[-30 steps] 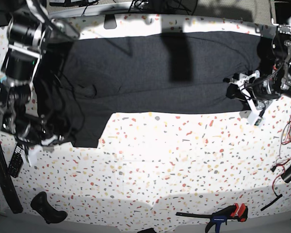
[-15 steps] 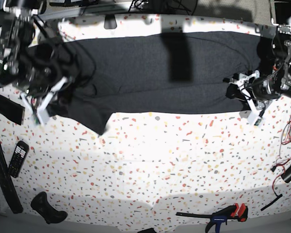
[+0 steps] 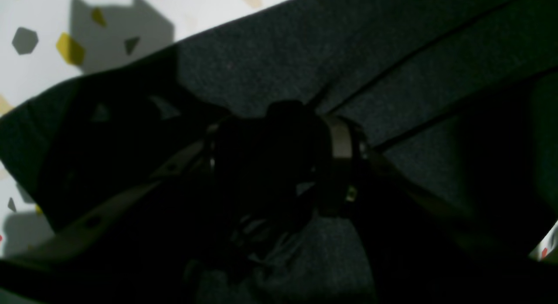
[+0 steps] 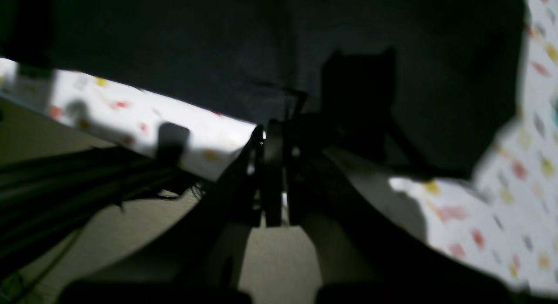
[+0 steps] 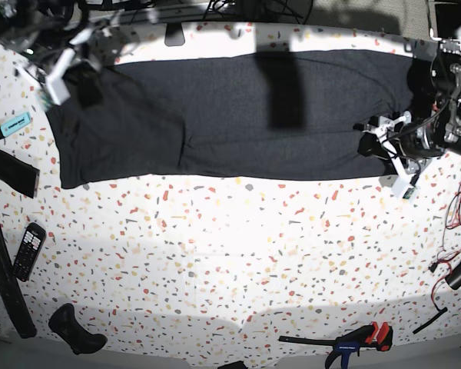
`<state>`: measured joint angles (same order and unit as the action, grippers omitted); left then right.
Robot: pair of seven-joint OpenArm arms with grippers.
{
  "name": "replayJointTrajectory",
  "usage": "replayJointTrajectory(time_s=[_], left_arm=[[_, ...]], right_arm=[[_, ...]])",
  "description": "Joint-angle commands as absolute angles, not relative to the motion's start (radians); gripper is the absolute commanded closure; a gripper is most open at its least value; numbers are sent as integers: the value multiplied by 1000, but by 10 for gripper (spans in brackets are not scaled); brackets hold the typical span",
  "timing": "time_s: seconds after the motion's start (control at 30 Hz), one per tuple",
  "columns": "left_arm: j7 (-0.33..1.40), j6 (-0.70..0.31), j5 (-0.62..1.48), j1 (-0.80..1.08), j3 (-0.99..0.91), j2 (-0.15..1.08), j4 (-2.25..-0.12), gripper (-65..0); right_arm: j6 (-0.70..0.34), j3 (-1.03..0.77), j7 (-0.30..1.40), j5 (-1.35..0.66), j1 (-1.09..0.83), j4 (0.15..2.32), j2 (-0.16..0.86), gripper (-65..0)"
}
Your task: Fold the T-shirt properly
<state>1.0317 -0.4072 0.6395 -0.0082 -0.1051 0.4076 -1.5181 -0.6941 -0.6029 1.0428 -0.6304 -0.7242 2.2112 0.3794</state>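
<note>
So the T-shirt (image 5: 230,115) lies as a long dark band across the far half of the bench (image 5: 230,254), one lengthwise fold apparently done; no print side showing. Left: the crosswise folds into a compact packet, not yet begun.

The left gripper (image 5: 384,146) sits at the shirt's end on the base view's right, jaws parted around a bunch of fabric, so likely gripping the hem, though the wrist view is too dark to be sure. The right gripper (image 5: 65,65) is closed at the opposite far corner, up off the cloth; whether it pinches fabric I cannot tell.

Near edge of the shirt runs fairly straight, with one corner (image 5: 69,183) squared off. Plenty of bare bench in front. A remote (image 5: 27,250), marker (image 5: 14,124) and clamp (image 5: 353,344) sit at the margins, well apart from the cloth.
</note>
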Motion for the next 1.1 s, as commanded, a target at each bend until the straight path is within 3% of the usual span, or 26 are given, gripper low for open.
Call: replayJointTrajectory(time_s=[0.0, 0.43, 0.77, 1.07], left_arm=[[1023, -412, 648, -22, -112, 419, -1535, -267], [1023, -412, 647, -22, -112, 419, -1535, -267], [1024, -412, 563, -34, -112, 437, -1549, -267], [1110, -411, 524, -44, -112, 558, -1705, -267]], right_arm=[[-698, -635, 1042, -640, -745, 2230, 391, 0], [-698, -861, 1064, -640, -812, 2230, 393, 0], [-698, -877, 1071, -629, -812, 2228, 393, 0], [-698, -877, 1103, -547, -812, 2227, 393, 0]])
